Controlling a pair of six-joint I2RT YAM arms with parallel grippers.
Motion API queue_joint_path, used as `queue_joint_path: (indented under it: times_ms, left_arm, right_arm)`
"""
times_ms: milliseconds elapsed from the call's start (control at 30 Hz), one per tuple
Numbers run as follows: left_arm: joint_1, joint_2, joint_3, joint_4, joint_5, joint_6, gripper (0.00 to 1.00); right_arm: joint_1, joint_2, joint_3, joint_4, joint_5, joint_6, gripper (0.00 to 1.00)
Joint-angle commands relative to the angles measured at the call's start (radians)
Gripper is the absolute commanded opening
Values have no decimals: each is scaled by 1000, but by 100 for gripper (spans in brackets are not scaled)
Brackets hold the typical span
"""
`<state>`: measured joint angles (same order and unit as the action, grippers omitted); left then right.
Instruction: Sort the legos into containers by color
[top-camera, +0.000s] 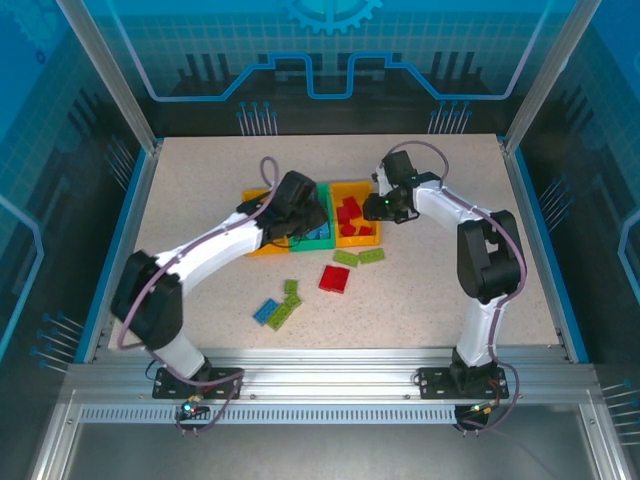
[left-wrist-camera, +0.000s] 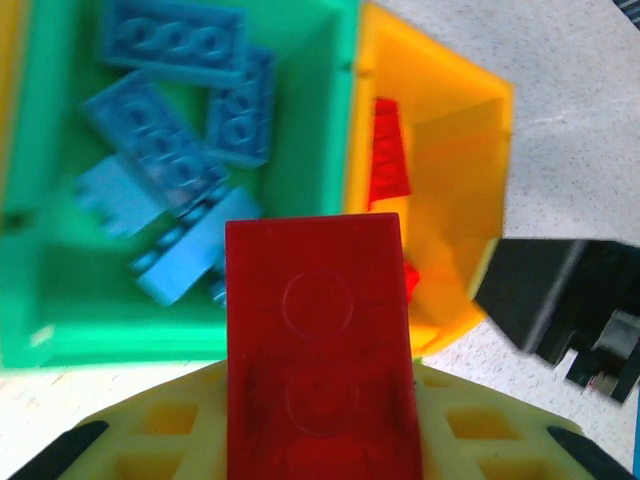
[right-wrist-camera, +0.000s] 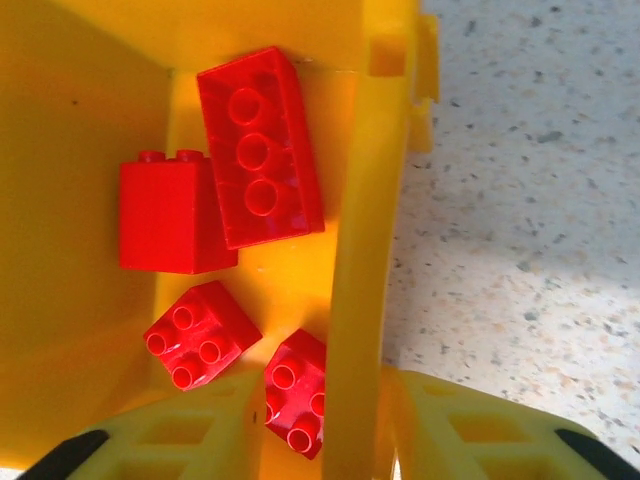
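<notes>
Pinched in the left tool (left-wrist-camera: 318, 445), a red brick (left-wrist-camera: 315, 330) sticks straight out ahead, its long axis running away from the wrist, over the near wall of the green bin (left-wrist-camera: 325, 130) that holds blue bricks (left-wrist-camera: 160, 140). Its likely home, the yellow bin (left-wrist-camera: 440, 150) with the red bricks (right-wrist-camera: 255, 150), lies just to the right, so a short rightward shift looks needed. Farther right, the right tool (right-wrist-camera: 320, 445) is spread, straddling that bin's right wall.

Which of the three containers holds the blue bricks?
The green container, the middle one: blue bricks lie in it, while the yellow container beside it holds red bricks.
</notes>
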<state>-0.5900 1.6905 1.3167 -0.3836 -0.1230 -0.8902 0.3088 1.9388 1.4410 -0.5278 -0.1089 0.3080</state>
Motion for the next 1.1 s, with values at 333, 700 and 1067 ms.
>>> queue_joint_path:
  times_ms: [333,700,1067]
  left_arm:
    - [-7,480,548,-66,162,172,32]
    - [-9,498,567,-69,148,163,82]
    - [-17,104,170,64,32,206,99]
  right_arm:
    - [-75,-194,-140,-4,-15,46,75]
    - [53,-416,-430,17,9,213,73]
    - [288,-413,-490,68,62,409,63]
